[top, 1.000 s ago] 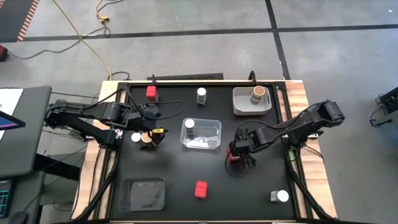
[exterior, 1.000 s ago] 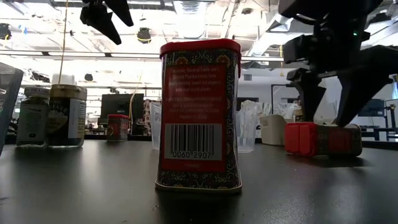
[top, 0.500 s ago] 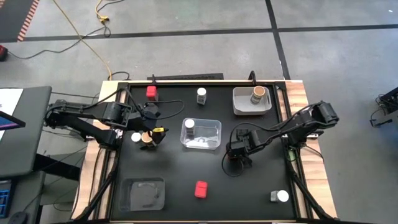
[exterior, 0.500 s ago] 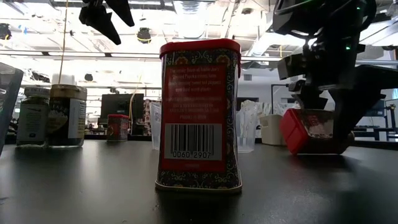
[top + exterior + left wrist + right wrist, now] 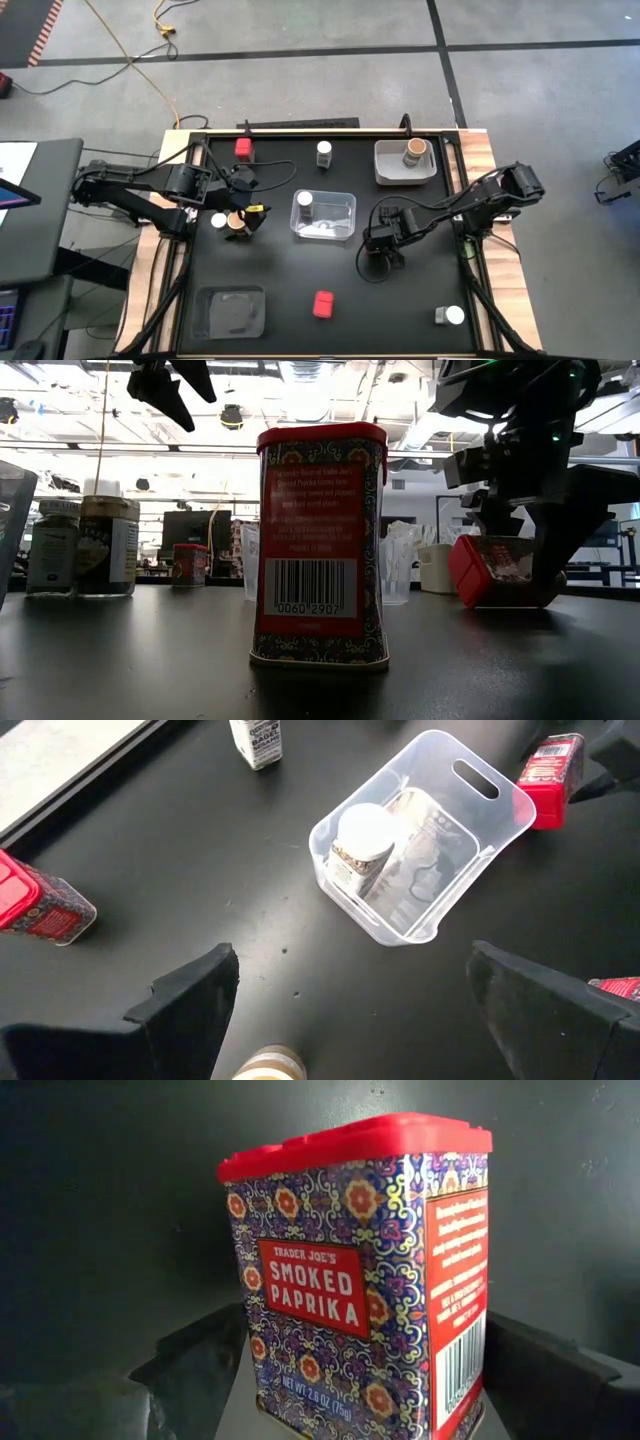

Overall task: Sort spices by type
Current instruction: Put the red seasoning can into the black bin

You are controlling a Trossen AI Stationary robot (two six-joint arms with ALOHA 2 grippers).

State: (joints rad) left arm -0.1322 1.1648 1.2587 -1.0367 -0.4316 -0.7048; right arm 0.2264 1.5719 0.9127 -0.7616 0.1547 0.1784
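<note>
Step in hand: we judge that the right end effector (image 5: 380, 251) is picking up the smoked paprika tin (image 5: 360, 1270); its fingers sit on either side of the tin and are still open, and in the low view the tin (image 5: 497, 571) is tilted, one corner up, at mid-right of the tabletop (image 5: 280, 275).
Left end effector: (image 5: 243, 222) it hovers with its fingers apart over a tan-brown jar (image 5: 266, 1065) and beside a white-lidded jar (image 5: 218, 221) at the left side of the tabletop; we read this arm as waiting.
Sorted so far: one white-lidded jar (image 5: 359, 842) lies in the clear bin (image 5: 452, 808) at the middle; one tan-brown jar (image 5: 413, 151) stands in the grey tray (image 5: 385, 172) at the far right.
Loose red tins: one at the far left corner (image 5: 243, 148); one near the front (image 5: 322, 304); a further white-lidded jar (image 5: 324, 152) stands at the far edge and another (image 5: 454, 315) at the front right.
Next move: we think the tin must be lifted clear and carried to the empty tray (image 5: 230, 312) at the front left, the only container without a kind in it; that is our guess.
Hard to make out: from above the arm covers that tin; we cannot tell whether its lower corner touches the tabletop; the tan-brown jar under the left end effector is cut off by the frame edge.
</note>
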